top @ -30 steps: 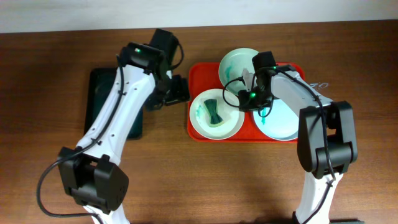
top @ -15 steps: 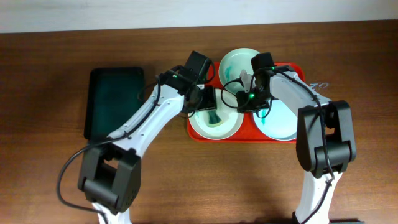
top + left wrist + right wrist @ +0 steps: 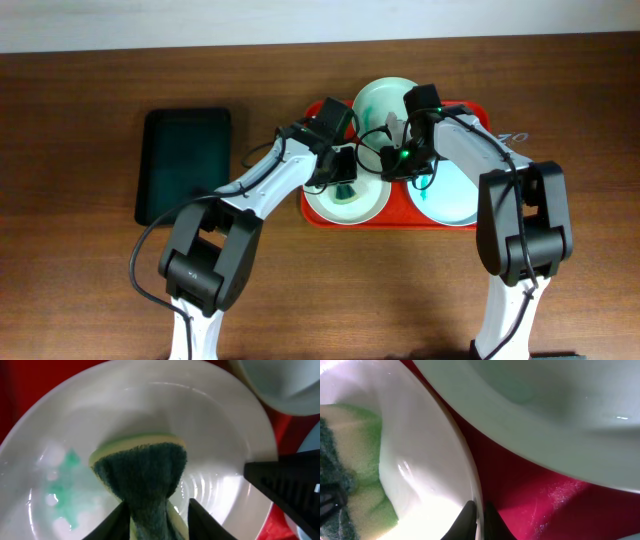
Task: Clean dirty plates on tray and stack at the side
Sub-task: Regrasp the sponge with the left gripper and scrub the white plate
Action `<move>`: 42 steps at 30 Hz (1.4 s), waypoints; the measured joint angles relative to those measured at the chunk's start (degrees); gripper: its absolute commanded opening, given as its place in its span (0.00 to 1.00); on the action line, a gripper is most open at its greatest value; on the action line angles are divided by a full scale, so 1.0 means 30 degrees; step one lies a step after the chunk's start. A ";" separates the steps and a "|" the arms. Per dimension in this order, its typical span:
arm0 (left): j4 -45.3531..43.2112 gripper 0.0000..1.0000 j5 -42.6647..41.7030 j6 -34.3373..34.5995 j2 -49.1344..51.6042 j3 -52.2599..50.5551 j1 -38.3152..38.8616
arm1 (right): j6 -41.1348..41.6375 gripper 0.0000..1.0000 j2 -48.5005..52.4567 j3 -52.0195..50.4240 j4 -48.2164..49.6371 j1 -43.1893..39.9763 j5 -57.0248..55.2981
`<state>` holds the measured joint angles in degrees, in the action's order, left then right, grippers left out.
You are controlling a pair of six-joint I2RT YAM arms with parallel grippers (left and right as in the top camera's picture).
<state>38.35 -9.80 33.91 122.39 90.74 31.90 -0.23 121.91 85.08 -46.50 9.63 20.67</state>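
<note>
At the far left, the black tray (image 3: pixel 183 165) lies on the table (image 3: pixel 80 260). My left gripper (image 3: pixel 160 516) is closing on the sponge (image 3: pixel 142 470), which stands in the near plate (image 3: pixel 368 197) at the left end of the red tray (image 3: pixel 400 221), beside a teal smear (image 3: pixel 62 485). My right gripper (image 3: pixel 479 519) pinches the right rim of this same plate. The back plate (image 3: pixel 378 100) sits at the tray's far edge, and the right plate (image 3: pixel 455 195) lies in its right part.
</note>
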 measured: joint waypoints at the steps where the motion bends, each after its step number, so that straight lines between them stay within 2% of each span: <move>1: 0.0117 0.28 0.0197 0.0000 0.0007 0.0000 0.0051 | 0.0000 0.09 -0.0007 0.0000 0.0000 0.0000 0.0000; 2: 0.0270 0.14 0.0430 0.0000 0.0102 0.0000 0.0102 | 0.0007 0.09 0.0000 0.0000 -0.0007 0.0000 0.0007; 3: 0.0335 0.04 0.0510 0.0029 0.0313 0.0000 0.0117 | 0.0007 0.09 -0.0007 0.0000 -0.0015 0.0000 0.0007; 4: 0.0401 0.00 0.0546 0.0073 0.0597 0.0000 0.0117 | 0.0007 0.09 0.0000 0.0000 -0.0015 0.0000 0.0007; 9: 0.1275 0.00 0.1362 0.0058 0.0678 0.0219 0.0131 | 0.0007 0.09 0.0000 0.0000 -0.0080 0.0000 -0.0007; 13: 0.4940 0.00 0.4692 0.0058 0.0867 0.1384 -0.0291 | 0.0000 0.09 0.0000 0.0000 -0.0138 0.0000 0.0000; 17: 0.6368 0.00 0.7453 0.0058 0.1173 0.4036 -0.0430 | 0.0007 0.09 0.0022 0.0000 -0.0197 0.0022 0.0277; 19: 0.5858 0.00 0.6841 0.0058 0.1173 0.4823 -0.0561 | 0.0015 0.09 0.0029 0.0000 -0.0197 0.0022 0.0335; 22: 0.4371 0.00 0.3759 0.0058 0.1209 0.5005 -0.0605 | 0.0000 0.09 0.0029 0.0000 -0.0197 0.0022 0.0350; 25: 0.3781 0.00 0.2594 0.0058 0.1566 0.4947 -0.0415 | 0.0007 0.09 0.0029 0.0000 -0.0204 0.0022 0.0350; 28: 0.3774 0.00 0.2441 0.0058 0.3424 0.4940 -0.0495 | 0.0007 0.09 0.0036 0.0000 -0.0197 0.0022 0.0350; 30: 0.3898 0.00 0.2528 -0.0044 0.3424 0.4954 -0.0619 | 0.0007 0.09 0.0036 0.0000 -0.0204 0.0022 0.0328; 32: 0.5013 0.00 0.3891 -0.0168 0.3424 0.5071 -0.0714 | -0.0007 0.04 0.0036 0.0000 -0.0284 0.0022 0.0109; 35: 0.6870 0.00 0.6178 -0.0321 0.3351 0.5173 -0.0962 | 0.0146 0.04 0.0036 0.0000 -0.0087 0.0284 0.0233; 38: 0.7657 0.00 0.7912 -0.0415 0.2412 0.5122 -0.0954 | 0.0233 0.04 0.0073 0.0328 -0.0896 0.0466 0.0000; 39: 0.7715 0.00 0.8925 -0.0444 0.1508 0.5056 -0.1268 | 0.0219 0.04 0.0080 0.0670 -0.1632 0.0321 -0.0328; 42: 0.7956 0.00 0.9537 -0.0452 -0.2324 0.5005 -0.2550 | 0.0036 0.04 0.0058 0.2922 -0.4379 0.0219 -0.1501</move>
<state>62.22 18.81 32.56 115.42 105.75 24.25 -0.12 122.08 93.84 -59.64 10.28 16.16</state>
